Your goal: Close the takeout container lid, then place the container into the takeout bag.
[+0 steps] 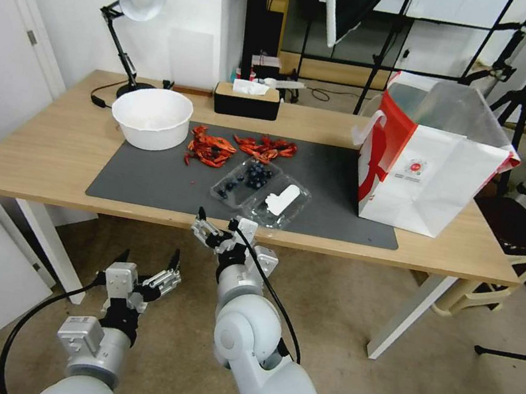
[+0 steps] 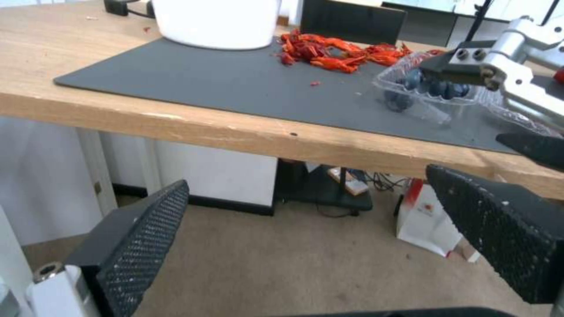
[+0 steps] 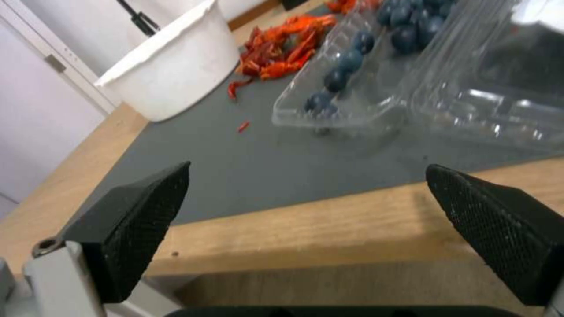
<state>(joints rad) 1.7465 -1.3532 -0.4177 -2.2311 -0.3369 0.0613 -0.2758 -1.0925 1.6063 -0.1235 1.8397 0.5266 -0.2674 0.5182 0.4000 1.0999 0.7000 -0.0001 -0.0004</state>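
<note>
In my right wrist view the lid (image 3: 493,101) runs off frame. I see the takeout container (image 1: 261,190) lying open on the mat (image 1: 164,184), berries one side, sticker on the other, takeout bag (image 1: 427,160) well apart. My right gripper (image 1: 215,222) hovers spread just before the mat; my left gripper (image 1: 147,265) hangs spread below it.

We find no text that we can read. The takeout bag (image 1: 429,178) carries a small round red logo (image 1: 415,167) on its white face, with tiny lines of print under it too small to make out. The lid (image 1: 277,202) bears a white oblong sticker (image 1: 282,199), which looks blank to us.
</note>
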